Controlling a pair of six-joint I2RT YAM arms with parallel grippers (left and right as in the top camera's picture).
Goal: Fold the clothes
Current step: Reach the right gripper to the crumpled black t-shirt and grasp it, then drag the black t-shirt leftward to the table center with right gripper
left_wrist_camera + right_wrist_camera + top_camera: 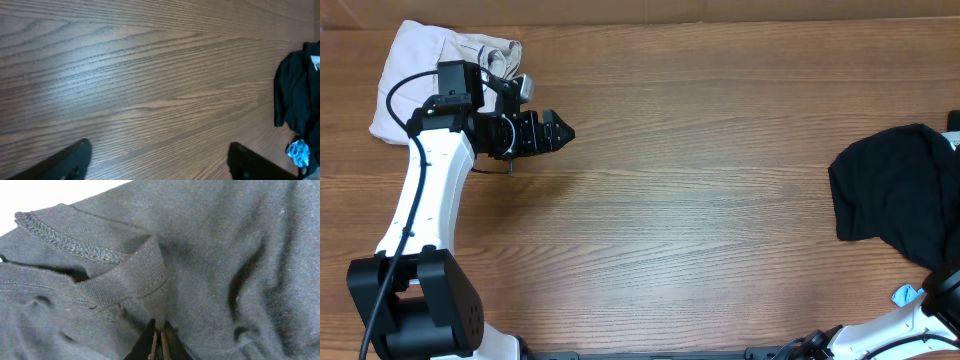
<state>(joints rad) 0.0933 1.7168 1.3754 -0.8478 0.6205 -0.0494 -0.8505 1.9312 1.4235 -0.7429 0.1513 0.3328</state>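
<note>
The right claw (pixel 158 332) is clenched on a thin pinch of the black shirt (pixel 210 255) bunched beneath it, which may slip free on a pull, while the left claw (pixel 556 131) hangs released far off.

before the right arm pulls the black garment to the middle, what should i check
1. Jaws of the left gripper open and empty: ok.
2. Jaws of the right gripper shut against the black garment; fabric truly pinched: cannot tell.
3. Middle of the table bare for spreading: ok.
4. Flatness of the black garment: not ok, bunched at the right edge.
5. Path free of the off-white garment, which lies at the far left corner: ok.
6. Whether the light-blue piece is free of the black garment: cannot tell.
</note>
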